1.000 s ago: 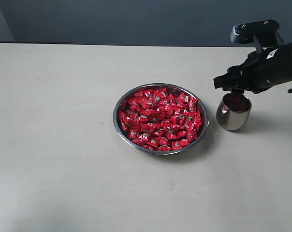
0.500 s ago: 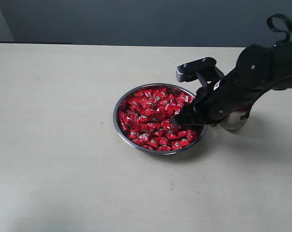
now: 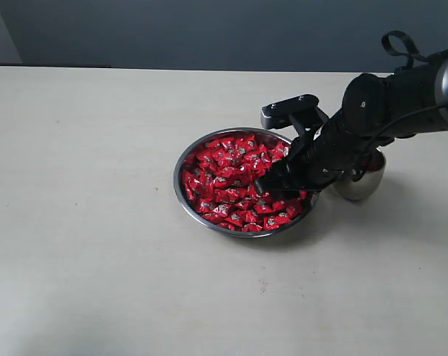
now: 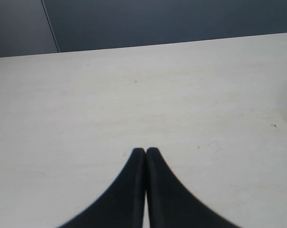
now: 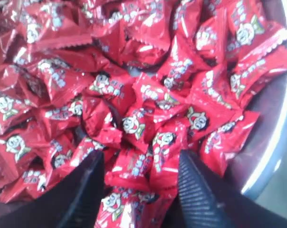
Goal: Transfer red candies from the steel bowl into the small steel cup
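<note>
Red candies [image 3: 239, 182] fill the steel bowl [image 3: 181, 194] in a heap, and the bowl sits near the middle of the pale table [image 3: 98, 222]. The small steel cup [image 3: 361, 185] stands just beside the bowl on its right, partly hidden behind the black arm. A second ago the right gripper [image 3: 272, 182] was over the cup. Half a second ago it had crossed to the right side of the bowl. Now it is a little farther left and lower, with its tips down among the candies near the bowl's right edge. The bowl and the cup have not moved. In the right wrist view, the right gripper [image 5: 141, 159] has its two black fingers [image 5: 91, 185] partly open. Several candies lie in the gap between them, but the fingers are not squeezing any of them. The shiny rim of the bowl [image 5: 276, 142] curves past close to one finger. Each wrapper has a small pale picture that looks like a cartoon face with green leaves, and some white writing next to it. The writing is too blurry to read. In the left wrist view, the left gripper [image 4: 146, 152] is over a bare part of the table [image 4: 134, 85]. Its two dark fingers are pressed tight together and there is nothing between them. This gripper cannot be seen in the exterior view.
</note>
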Controlling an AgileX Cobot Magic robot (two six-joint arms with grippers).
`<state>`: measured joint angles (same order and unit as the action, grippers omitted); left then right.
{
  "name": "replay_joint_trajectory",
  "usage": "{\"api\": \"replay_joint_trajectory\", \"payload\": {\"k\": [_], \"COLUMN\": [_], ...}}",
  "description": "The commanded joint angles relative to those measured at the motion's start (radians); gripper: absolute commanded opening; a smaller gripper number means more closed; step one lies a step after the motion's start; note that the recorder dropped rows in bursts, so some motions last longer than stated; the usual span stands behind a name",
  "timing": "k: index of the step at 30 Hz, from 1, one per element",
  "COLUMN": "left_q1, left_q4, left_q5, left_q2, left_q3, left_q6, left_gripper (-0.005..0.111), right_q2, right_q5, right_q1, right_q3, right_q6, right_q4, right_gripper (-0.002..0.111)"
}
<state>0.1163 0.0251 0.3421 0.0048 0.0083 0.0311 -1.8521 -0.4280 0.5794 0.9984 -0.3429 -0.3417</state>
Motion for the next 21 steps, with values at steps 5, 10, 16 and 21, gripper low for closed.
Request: {"api": "replay_joint_trajectory", "payload": {"k": [5,10,16,21], "left_q1": [-0.008,-0.008,-0.008,-0.008], "left_q4": [0.002,0.002,0.002,0.002], "left_q5": [-0.005,-0.005,-0.005,-0.005], "left_q2": [-0.005,-0.005,-0.005,-0.005], "left_q3": [-0.008,-0.008,-0.008,-0.008], "left_q6": [-0.002,-0.002,-0.002,-0.002], "left_gripper": [0.0,0.0,0.0,0.0], "right_q2": [-0.062,-0.113,-0.153,-0.153], "right_q5": [0.01,0.003,0.004,0.006], "right_q1": [0.001,0.001,0.001,0.001], "right_q3": [0.096,0.148,0.166,0.166], "right_q6": [0.003,0.003,0.003,0.003], "right_q4": [-0.002,-0.001,0.004,0.008], "right_gripper": [0.047,0.047,0.047,0.023]}}
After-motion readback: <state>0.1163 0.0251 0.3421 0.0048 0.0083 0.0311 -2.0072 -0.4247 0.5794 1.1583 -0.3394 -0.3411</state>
